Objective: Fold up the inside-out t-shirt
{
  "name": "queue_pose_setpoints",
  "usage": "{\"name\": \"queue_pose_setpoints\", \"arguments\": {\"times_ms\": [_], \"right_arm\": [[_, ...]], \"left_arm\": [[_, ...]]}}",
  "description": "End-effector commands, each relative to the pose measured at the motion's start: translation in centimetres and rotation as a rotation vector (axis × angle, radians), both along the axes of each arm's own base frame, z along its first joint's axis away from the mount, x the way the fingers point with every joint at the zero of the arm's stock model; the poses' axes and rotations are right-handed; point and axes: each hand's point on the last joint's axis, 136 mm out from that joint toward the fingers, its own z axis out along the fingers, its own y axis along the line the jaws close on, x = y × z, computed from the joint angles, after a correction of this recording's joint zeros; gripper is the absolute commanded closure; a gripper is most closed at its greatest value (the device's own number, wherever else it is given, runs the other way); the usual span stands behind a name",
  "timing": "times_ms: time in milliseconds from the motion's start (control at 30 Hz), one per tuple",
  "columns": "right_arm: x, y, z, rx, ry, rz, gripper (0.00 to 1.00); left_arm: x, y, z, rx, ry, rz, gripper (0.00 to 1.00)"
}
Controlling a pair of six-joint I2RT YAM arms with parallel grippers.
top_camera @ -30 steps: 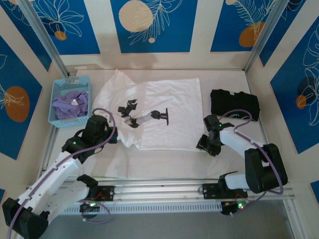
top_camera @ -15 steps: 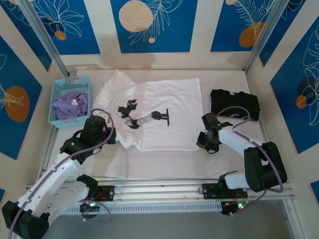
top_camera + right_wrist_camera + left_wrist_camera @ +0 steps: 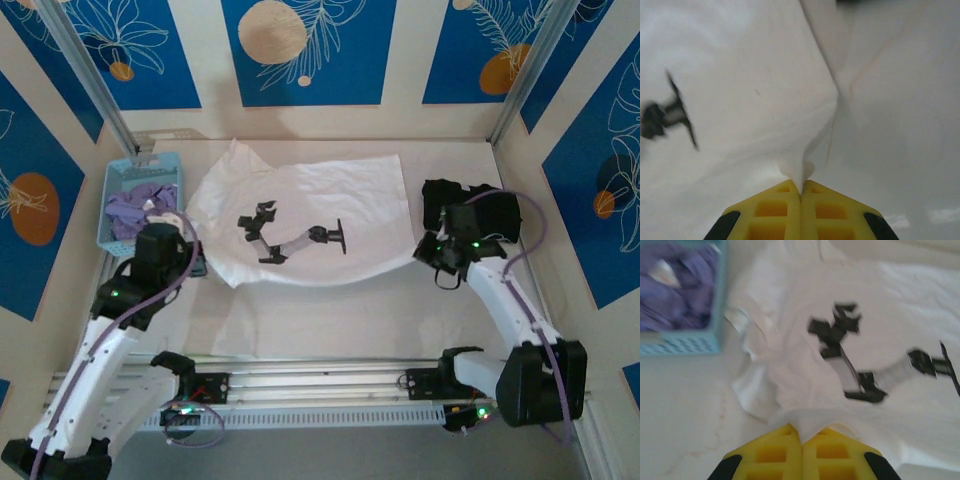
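1. Left gripper [image 3: 801, 432]: yellow jaws pressed together on a pinch of white cloth at the near left edge of the t-shirt [image 3: 345, 190].
2. Right gripper [image 3: 801, 186]: jaws closed on a small peak of the t-shirt's near right corner.
3. T-shirt: spread over the far middle of the table [image 3: 330, 320], dark print [image 3: 295, 238] facing up, near edge curving between the two grippers.
4. Basket [image 3: 112, 185]: blue, just left of the t-shirt, holding a lavender garment [image 3: 135, 210].
5. Black garment [image 3: 498, 205]: right of the t-shirt, just beyond the right gripper.
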Motion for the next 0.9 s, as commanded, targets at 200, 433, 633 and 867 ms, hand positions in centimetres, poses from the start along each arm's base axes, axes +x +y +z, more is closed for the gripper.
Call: {"name": "queue_pose_setpoints", "arguments": {"times_ms": [200,433,633,867], "right_arm": [[-1.7,-5.7,21.0,-0.091,-0.579,-0.108,0.99],[-7.6,-5.6,33.5,-0.180,-0.862,-0.148,0.99],[-7.5,-5.3,37.9,-0.197,-0.950,-0.124,1.00],[2.3,-5.7,34.2,-0.142,-0.867,-0.034,1.00]], "left_arm": [[-6.9,5.7,22.3,0.153,-0.520,0.108,1.00],[-10.5,5.2,34.1,0.112,-0.795,0.044,1.00],[-3.1,6.3,33.2,0.298,-0.647,0.174,1.00],[8.6,5.7,28.0,0.364,-0.462,0.193,1.00]]}}
